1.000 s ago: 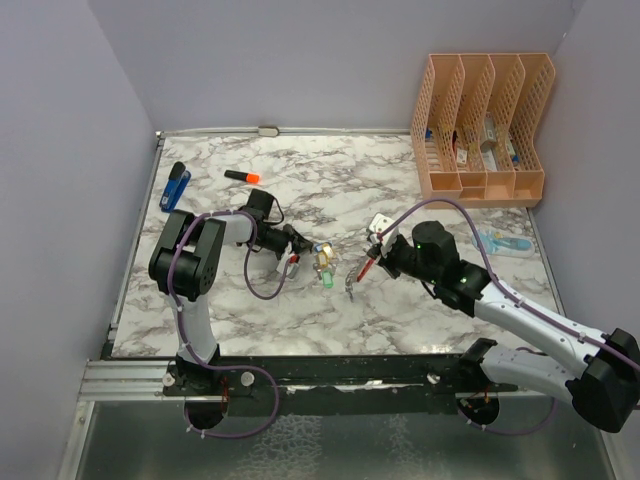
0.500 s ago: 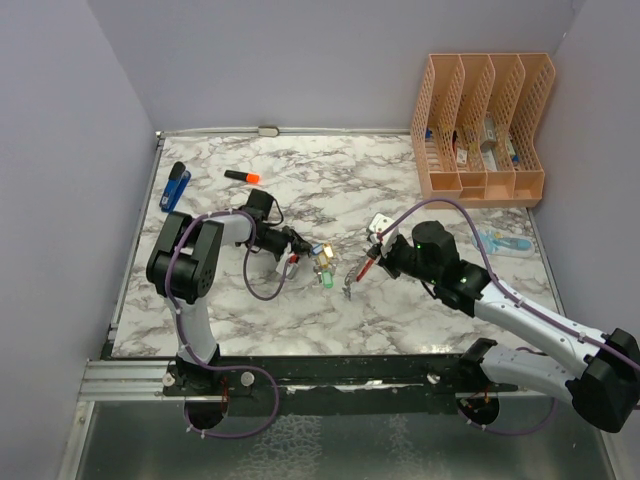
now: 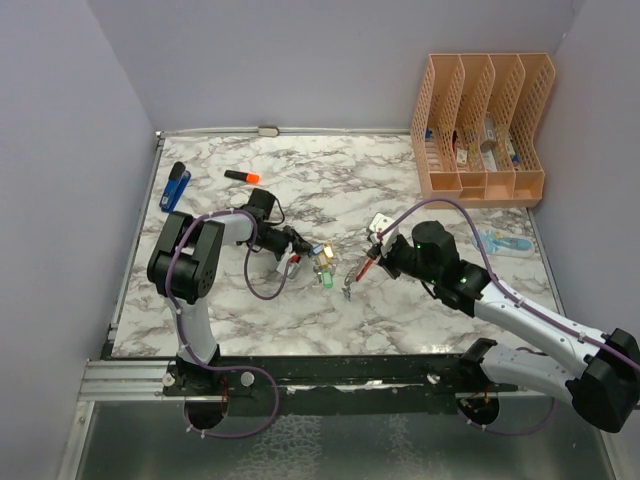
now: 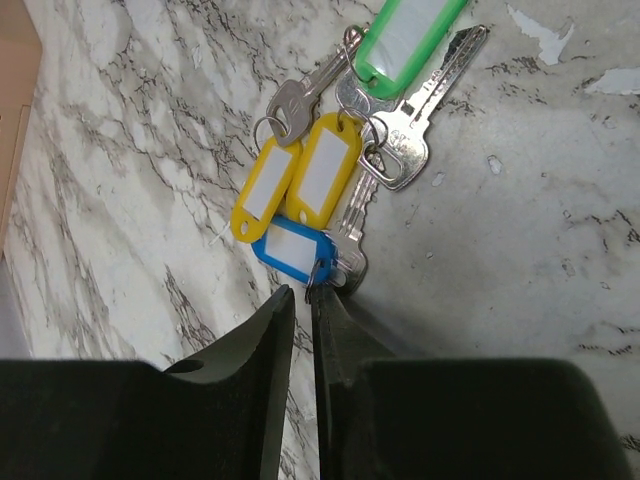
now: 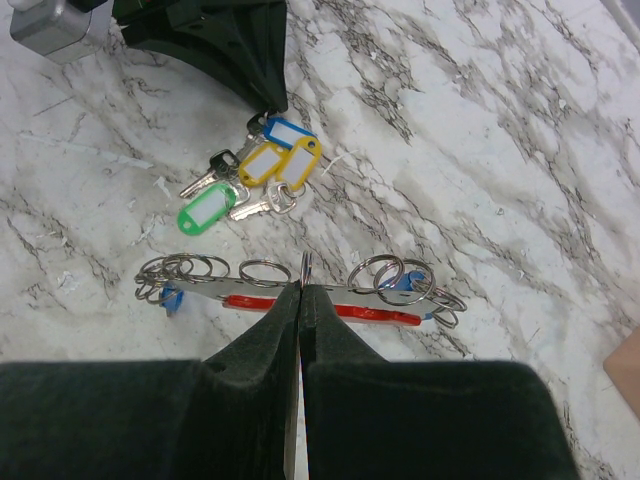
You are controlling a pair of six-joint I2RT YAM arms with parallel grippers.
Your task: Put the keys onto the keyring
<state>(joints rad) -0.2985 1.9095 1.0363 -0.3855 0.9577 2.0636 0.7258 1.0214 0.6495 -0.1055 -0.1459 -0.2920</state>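
keys (image 3: 322,264): on table (image 3: 400,310) centre, just left of keyring (image 3: 361,269)
stapler (image 3: 175,187): table's far left; marker (image 3: 242,177) right of it

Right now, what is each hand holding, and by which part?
The right hand pinches the keyring at mid-bar. The left hand sits at the blue-tagged key; whether it grips cannot be told.

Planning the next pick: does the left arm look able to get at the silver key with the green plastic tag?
Probably yes. The green-tagged silver key lies uncovered on the marble table, just beyond the yellow plastic tags, and the left end effector sits at the blue plastic tag.
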